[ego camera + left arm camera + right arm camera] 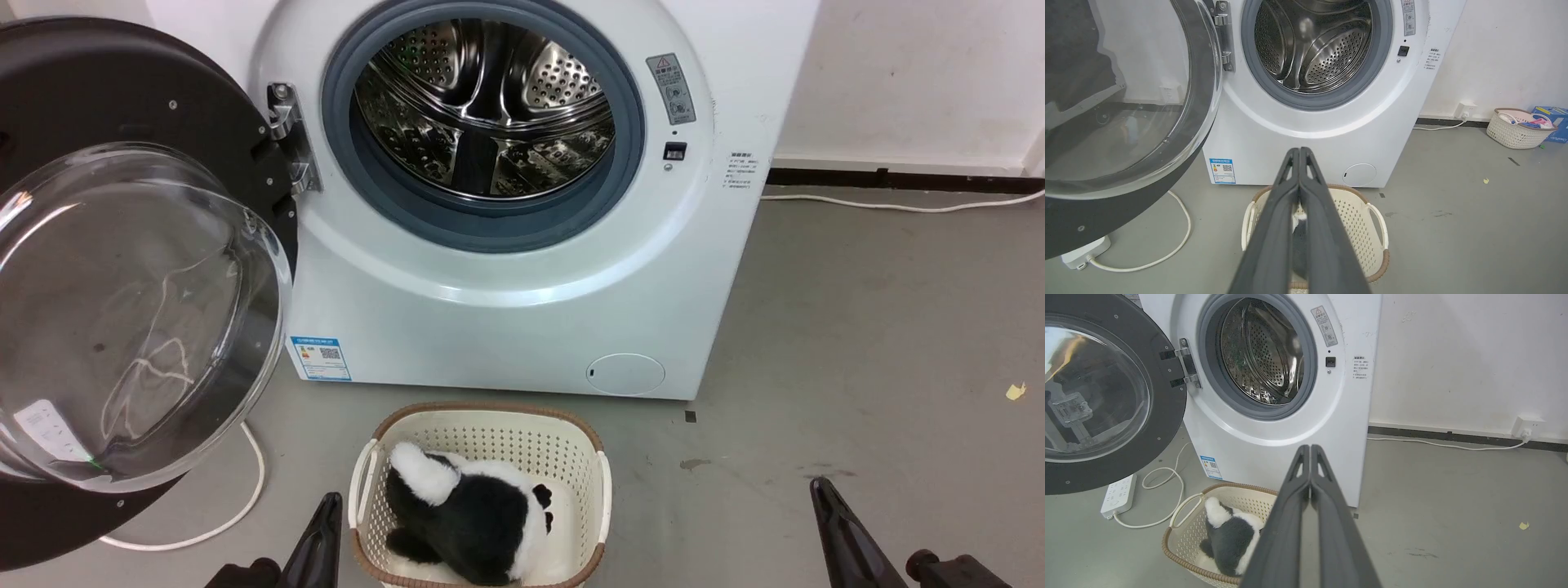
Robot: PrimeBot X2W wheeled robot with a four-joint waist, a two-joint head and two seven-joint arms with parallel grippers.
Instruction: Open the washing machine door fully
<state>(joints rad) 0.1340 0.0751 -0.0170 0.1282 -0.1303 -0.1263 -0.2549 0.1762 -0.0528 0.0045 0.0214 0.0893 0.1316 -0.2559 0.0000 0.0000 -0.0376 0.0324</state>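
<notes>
The white washing machine (522, 310) stands against the wall with its steel drum (486, 106) exposed inside a grey-blue rubber ring. The washing machine door (122, 310), a black disc with a clear glass bowl, hangs swung wide to the left on its hinge (286, 135); the door (1118, 106) and door (1098, 392) also show in both wrist views. My left gripper (331, 500) rests low at the bottom left, shut, holding nothing (1299, 151). My right gripper (819, 486) sits at the bottom right, shut and empty (1309, 447). Both are well apart from the door.
A cream laundry basket (482, 425) with a black-and-white plush toy (465, 510) sits on the grey floor before the machine. A white cable (245, 498) and power strip (1118, 494) lie under the door. Another basket (1519, 128) stands far right by the wall.
</notes>
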